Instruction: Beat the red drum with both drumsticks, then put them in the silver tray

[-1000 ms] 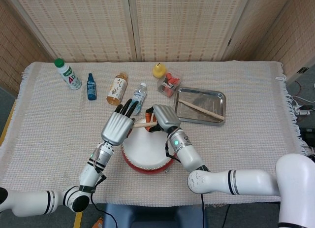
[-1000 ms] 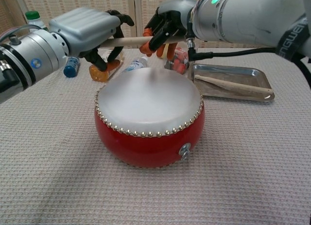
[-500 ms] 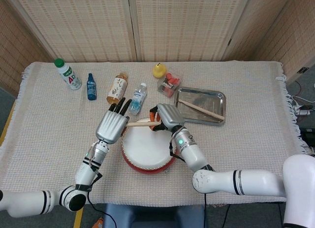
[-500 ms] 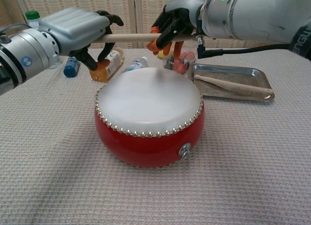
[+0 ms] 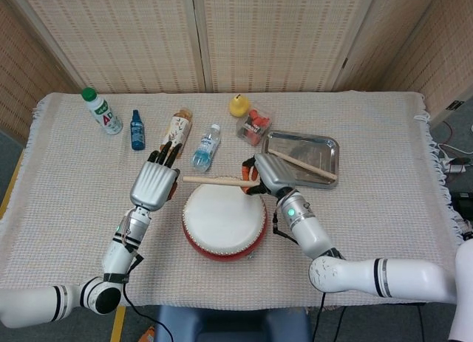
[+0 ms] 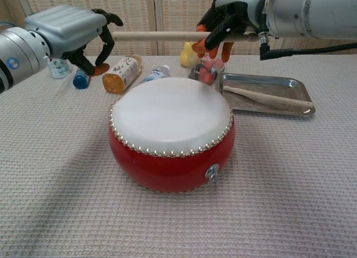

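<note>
The red drum (image 5: 224, 220) (image 6: 170, 130) with its white skin stands near the table's front middle. My right hand (image 5: 270, 172) (image 6: 234, 18) grips one wooden drumstick (image 5: 214, 180) (image 6: 156, 36), held level above the drum's far edge and pointing left. My left hand (image 5: 154, 185) (image 6: 70, 24) hovers just left of the stick's free end, fingers loosely curled and holding nothing. The silver tray (image 5: 310, 146) (image 6: 279, 85) lies to the right behind the drum, and the second drumstick (image 5: 307, 165) (image 6: 268, 96) lies in it.
Behind the drum lie a water bottle (image 5: 205, 148) and a white-label bottle (image 5: 175, 131) of orange drink. Further left are a blue bottle (image 5: 137, 130) and a green-capped bottle (image 5: 101, 111). A yellow pear (image 5: 238, 105) and a box of red pieces (image 5: 255, 125) sit left of the tray.
My left hand has let go of the drumstick and drawn away to the left. My right hand has carried the stick to the right and a little higher.
</note>
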